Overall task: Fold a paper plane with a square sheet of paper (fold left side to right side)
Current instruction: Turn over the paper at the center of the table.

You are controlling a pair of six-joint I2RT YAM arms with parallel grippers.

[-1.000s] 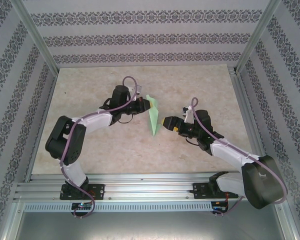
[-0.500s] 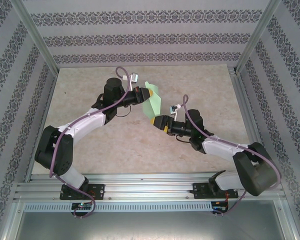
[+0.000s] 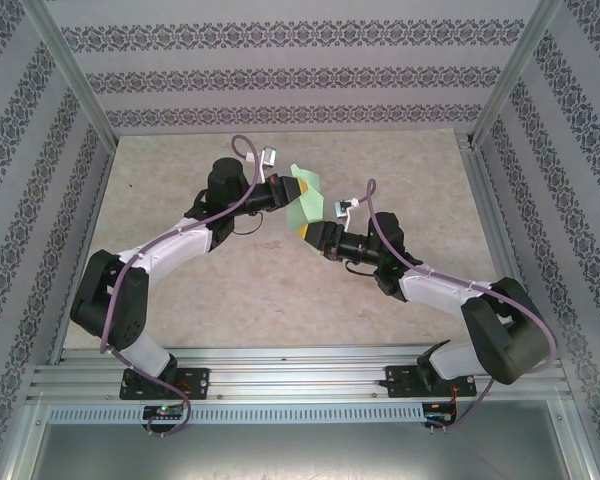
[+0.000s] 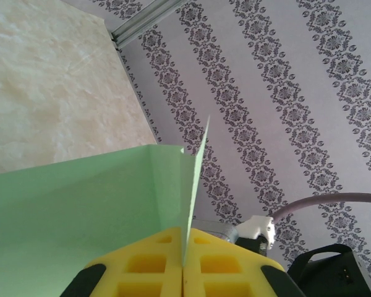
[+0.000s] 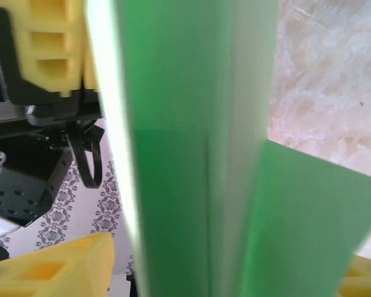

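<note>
The left pincer (image 3: 296,190) is clamped shut on the paper plane (image 3: 313,200), held in the air above the worktop (image 3: 230,290) — the right pincer (image 3: 311,231) stands parted astride the plane's near end.

The paper plane (image 5: 185,154) stands as a blurred, upright green strip close to the lens. It lies between the right tool's (image 5: 222,275) two yellow fingers (image 5: 55,266), which sit wide apart at the bottom corners, one on each side. Up and to the left, the left tool's (image 5: 55,49) yellow pad and black body sit just beside the paper's pale edge. Right of the strip lies the pale marbled worktop (image 5: 334,74). Patterned wall (image 5: 62,216) shows at lower left.
</note>
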